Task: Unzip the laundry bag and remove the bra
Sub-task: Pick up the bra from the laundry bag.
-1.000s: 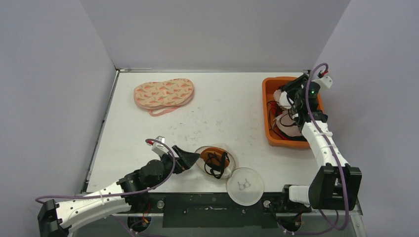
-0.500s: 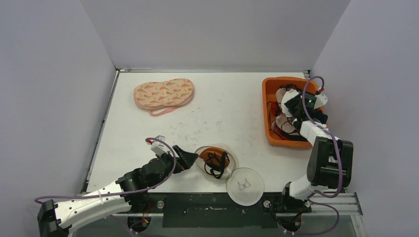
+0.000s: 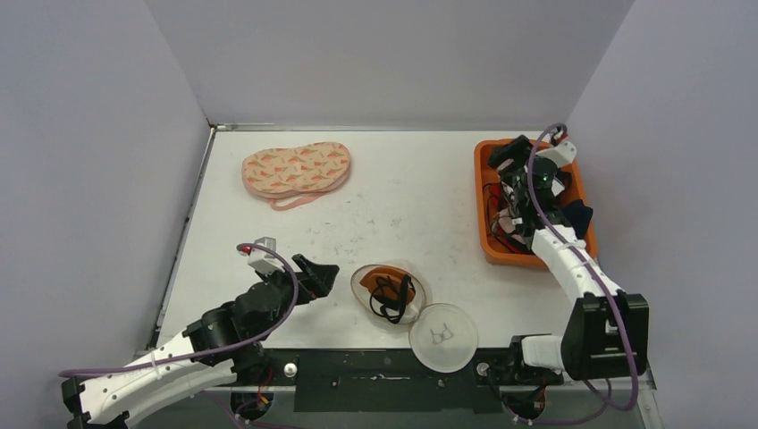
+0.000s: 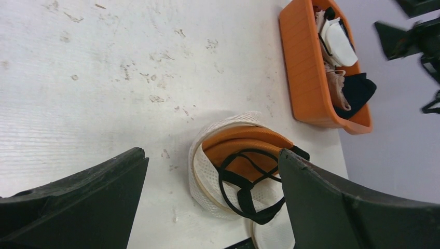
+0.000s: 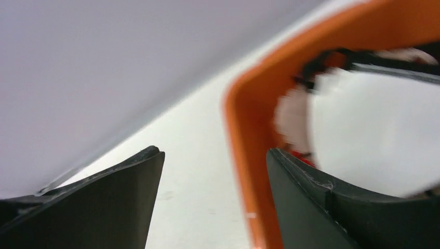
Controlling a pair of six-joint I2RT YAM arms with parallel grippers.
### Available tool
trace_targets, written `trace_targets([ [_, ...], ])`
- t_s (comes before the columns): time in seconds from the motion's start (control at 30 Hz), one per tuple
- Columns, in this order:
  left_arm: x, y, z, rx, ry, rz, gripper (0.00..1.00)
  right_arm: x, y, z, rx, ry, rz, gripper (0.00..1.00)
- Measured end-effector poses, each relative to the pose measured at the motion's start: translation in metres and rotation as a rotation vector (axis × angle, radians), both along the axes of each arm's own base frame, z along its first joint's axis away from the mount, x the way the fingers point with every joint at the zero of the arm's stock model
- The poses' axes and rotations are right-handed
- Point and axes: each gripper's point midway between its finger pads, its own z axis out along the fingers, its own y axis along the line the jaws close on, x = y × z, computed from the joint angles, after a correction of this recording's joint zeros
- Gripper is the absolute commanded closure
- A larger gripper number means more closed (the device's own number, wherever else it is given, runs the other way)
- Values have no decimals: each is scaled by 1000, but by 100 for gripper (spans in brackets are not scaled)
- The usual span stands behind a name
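Top view with both wrist views. At the near edge, right of centre, a round translucent disc [image 3: 442, 335] bearing a small bra outline is laid flat on the table [image 3: 402, 201]. Its far left edge is touched by the laundry bag [image 4: 200, 176].

The left gripper [image 3: 320, 275] is held well above the table at near left. Its fingers are spread wide and nothing is pinched between them. The gripper is pointed to the right, toward the bag, from which it is set just apart. In the left wrist view the bag is framed between the two dark fingers [image 4: 88, 202].

The laundry bag, of white mesh, is seen near the middle of the near edge and lies open. The bra [image 4: 244, 142], with orange cups, is lodged inside it. Black straps [image 4: 244, 189] are looped out over the bag's opening.

Farther off, at far right, an orange bin [image 3: 480, 192] is placed against the right wall. White [image 4: 337, 39], beige and black [image 4: 358, 88] garments are heaped in it. The right gripper [image 3: 511, 165] is held above the bin's far left part. Its fingers are spread apart and nothing is gripped. The bin's rim and a white garment are seen, blurred, between them in the right wrist view.

At far left a peach patterned pouch [image 3: 297, 170] is laid flat, well apart from everything else.
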Motion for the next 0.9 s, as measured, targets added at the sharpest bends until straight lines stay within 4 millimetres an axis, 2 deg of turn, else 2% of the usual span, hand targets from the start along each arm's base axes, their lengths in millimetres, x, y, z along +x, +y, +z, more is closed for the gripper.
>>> trace_targets([
  [0.1, 1, 5, 0, 41, 2, 12, 4, -4, 43, 66, -23, -147, 98, 25],
  [0.13, 1, 6, 1, 52, 1, 12, 4, -13, 62, 92, -24, -208, 143, 24],
  [0.23, 1, 4, 2, 60, -11, -3, 4, -45, 107, 140, -13, -325, 260, 22],
  [0.33, -3, -3, 6, 24, -50, -60, 3, -84, 151, 163, -5, -375, 403, 22],
  [0.4, -7, -7, 4, 9, -63, -91, 3, -111, 182, 164, -10, -378, 530, 21],
  [0.47, -9, -10, -2, 17, -62, -116, 3, -135, 203, 152, -24, -363, 651, 22],
  [0.53, -12, -13, -8, 34, -52, -145, 2, -158, 221, 126, -38, -324, 770, 22],
  [0.6, -15, -18, -13, 55, -41, -177, 1, -181, 235, 86, -57, -245, 880, 23],
  [0.63, -16, -21, -16, 67, -33, -195, 0, -193, 242, 60, -69, -184, 937, 23],
  [0.77, -19, -30, -31, 115, 8, -235, 0, -234, 255, -18, -112, 23, 1083, 22],
  [0.83, -20, -33, -41, 147, 36, -250, 0, -249, 255, -44, -134, 85, 1120, 18],
  [0.9, -19, -36, -51, 177, 63, -258, 0, -260, 253, -61, -166, 119, 1135, 13],
])
